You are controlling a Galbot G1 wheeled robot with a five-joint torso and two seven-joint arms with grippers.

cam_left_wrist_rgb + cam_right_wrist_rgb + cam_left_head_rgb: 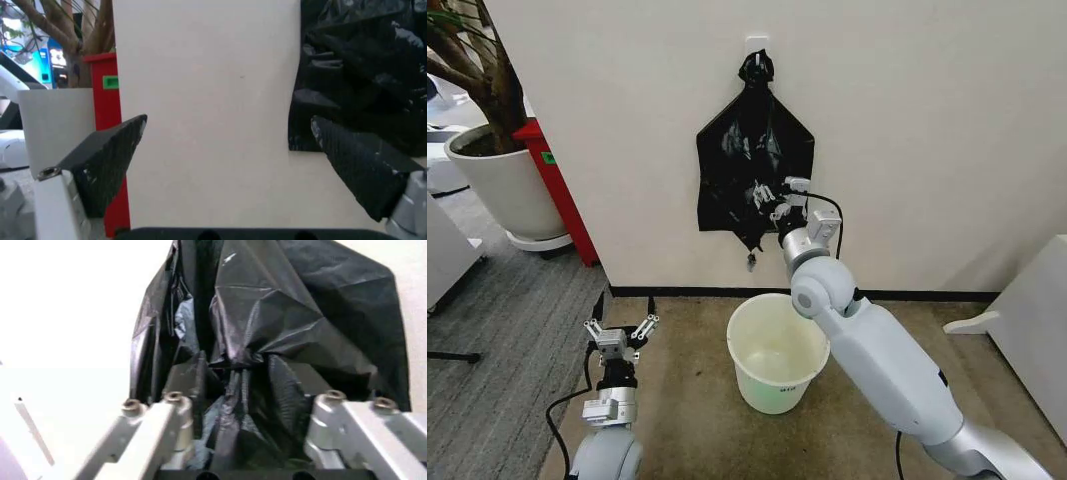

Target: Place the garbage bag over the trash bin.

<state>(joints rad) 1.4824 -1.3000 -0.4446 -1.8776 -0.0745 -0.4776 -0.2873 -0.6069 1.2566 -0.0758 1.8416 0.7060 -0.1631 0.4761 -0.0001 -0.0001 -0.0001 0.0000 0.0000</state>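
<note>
A black bag bundle (747, 150) with a knotted top hangs from a white hook (757, 44) on the wall. At its lower middle, a crinkled, glossy fold of the garbage bag (280, 305) is bunched between the fingers of my right gripper (767, 203), which is closing on it (233, 365). A thin tail of plastic dangles below. The trash bin (772, 385), a round white bucket, stands on the floor directly under the bag. My left gripper (622, 330) hovers low to the bin's left, open and empty (227, 125), facing the wall with the bag (367, 65) off to one side.
A large white planter (497, 180) with a tree stands at the far left beside a red panel (562, 190). White furniture (1037, 320) stands at the right. The wall with its black baseboard (677, 292) lies just behind the bin.
</note>
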